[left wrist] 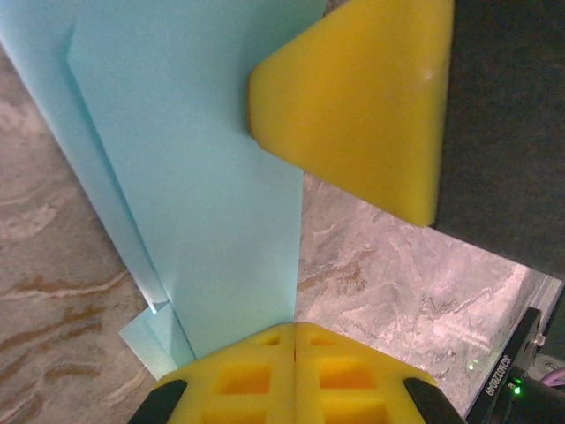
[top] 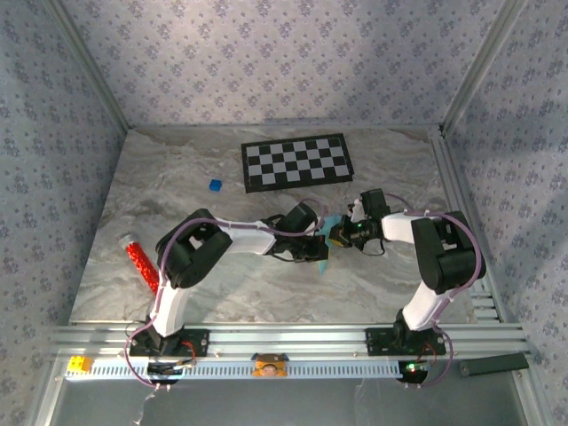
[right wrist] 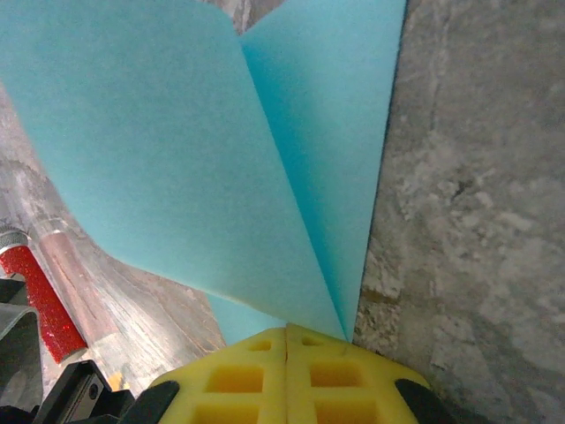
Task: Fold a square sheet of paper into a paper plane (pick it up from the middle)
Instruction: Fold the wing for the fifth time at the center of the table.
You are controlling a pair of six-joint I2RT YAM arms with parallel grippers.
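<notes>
Aluminium rail (top: 293, 342) at near edge carries both arm bases. Grey marble-look table (top: 222, 293) beyond it. Red glitter tube (top: 142, 264) lies near-left on table, close to L arm's elbow; it also shows low-left in R wrist view (right wrist: 31, 296).

Both arms reach in to table ctr, grippers facing each other w/ folded light-blue paper (top: 326, 253) btw them, a thin sliver from above.

L gripper (left wrist: 294, 331): yellow fingers pressed together, pinching paper's near edge. Paper runs up away from cam, layered folds w/ crease lines along its left side. In L wrist view, R gripper's yellow fingertip (left wrist: 353, 106) sits against the sheet's far right edge.

R gripper (right wrist: 287, 334): fingers closed flat on paper too, two flaps fanning out from the pinch, one curling left.

Farther back, tiny dark-blue cube (top: 215, 185) sits alone left of ctr. B/w checkerboard (top: 296, 162) lies flat at far side, well apart from paper. Patterned wallpaper walls (top: 284, 53) behind.
</notes>
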